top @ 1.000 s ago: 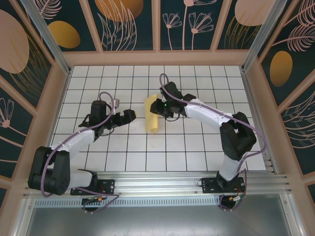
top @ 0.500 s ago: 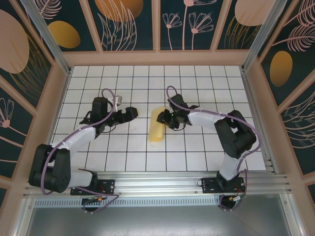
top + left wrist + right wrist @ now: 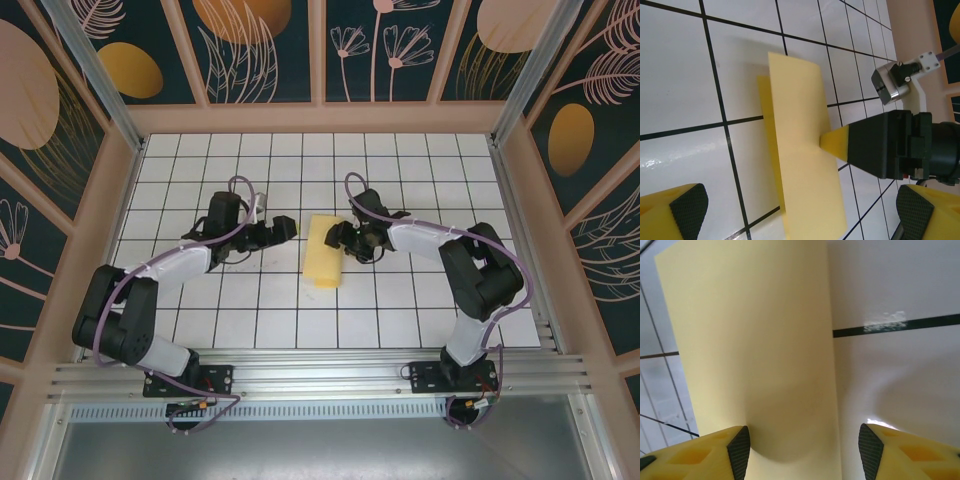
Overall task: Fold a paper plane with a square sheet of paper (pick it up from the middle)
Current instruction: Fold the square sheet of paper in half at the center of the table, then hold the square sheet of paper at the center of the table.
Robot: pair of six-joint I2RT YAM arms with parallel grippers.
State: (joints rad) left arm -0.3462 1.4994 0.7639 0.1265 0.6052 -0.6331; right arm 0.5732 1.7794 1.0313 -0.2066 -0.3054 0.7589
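The square sheet of paper (image 3: 322, 252) is yellow and lies folded in half as a rectangle on the white grid table (image 3: 200, 300). In the left wrist view its top flap (image 3: 800, 150) stands slightly raised off the lower layer. My right gripper (image 3: 337, 238) is at the sheet's right edge, jaws open, straddling the paper (image 3: 755, 340); one yellow fingertip (image 3: 836, 142) touches the flap's edge. My left gripper (image 3: 282, 231) hovers just left of the sheet, wide open and empty, with the paper ahead of its pads (image 3: 687, 207). The paper plane is out of view.
Wooden walls (image 3: 320, 118) ring the tiled table, and the aluminium rail (image 3: 320, 365) with both arm bases runs along the near edge. White tiles lie on all sides of the sheet.
The right gripper lowered the paper toward the near side, laid it flat and opened its jaws. The left gripper moved right, closer to the sheet, staying open.
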